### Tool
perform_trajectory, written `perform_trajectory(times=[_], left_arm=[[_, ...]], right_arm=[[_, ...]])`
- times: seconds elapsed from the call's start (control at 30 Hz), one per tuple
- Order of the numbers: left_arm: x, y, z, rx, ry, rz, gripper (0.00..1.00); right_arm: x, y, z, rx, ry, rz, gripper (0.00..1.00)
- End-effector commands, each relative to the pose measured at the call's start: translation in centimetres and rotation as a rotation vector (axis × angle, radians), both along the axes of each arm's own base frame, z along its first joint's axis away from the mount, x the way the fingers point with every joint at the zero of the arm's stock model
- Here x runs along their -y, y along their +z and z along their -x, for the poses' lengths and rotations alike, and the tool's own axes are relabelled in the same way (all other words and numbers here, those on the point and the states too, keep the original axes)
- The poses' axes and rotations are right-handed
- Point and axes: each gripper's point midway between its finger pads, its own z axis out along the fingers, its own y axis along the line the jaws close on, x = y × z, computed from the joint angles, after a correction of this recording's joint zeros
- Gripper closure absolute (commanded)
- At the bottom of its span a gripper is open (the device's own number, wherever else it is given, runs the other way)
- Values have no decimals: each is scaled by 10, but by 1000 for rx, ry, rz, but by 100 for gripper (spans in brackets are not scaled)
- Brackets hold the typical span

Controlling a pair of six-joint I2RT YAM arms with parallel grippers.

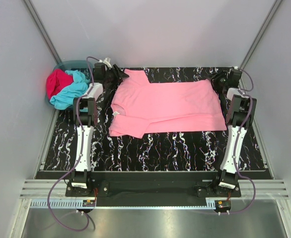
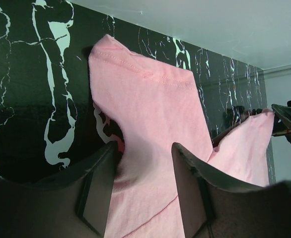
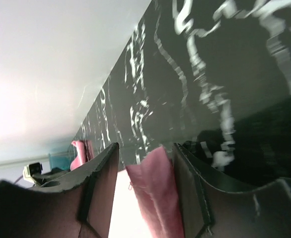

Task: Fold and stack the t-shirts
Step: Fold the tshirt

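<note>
Across the marbled table (image 1: 175, 148) the pink t-shirt (image 1: 170, 106) lies spread flat, with the turquoise tee (image 1: 71, 93) and red tee (image 1: 57, 82) heaped far left. The left gripper (image 2: 145, 148) and right gripper (image 3: 145, 148) sit at its far corners, jaws part spread astride the cloth, no firm pinch seen. Risk: lifting now could slip one edge and skew the fold.

Bright, even light overhead; right wrist view smeared, pink t-shirt (image 3: 158, 198) blurred, part of it overexposed.
</note>
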Motion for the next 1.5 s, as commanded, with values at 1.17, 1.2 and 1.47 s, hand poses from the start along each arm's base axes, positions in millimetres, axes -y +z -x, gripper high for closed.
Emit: perform_trajectory(times=[1.17, 1.2, 1.47], left_arm=[[11, 68, 22, 168, -94, 50, 100], [12, 76, 23, 179, -97, 51, 100], [14, 106, 27, 226, -107, 52, 100]], right_arm=[[3, 37, -11, 107, 15, 54, 100], [3, 41, -12, 114, 16, 50, 100], [-1, 59, -12, 157, 32, 42, 100]])
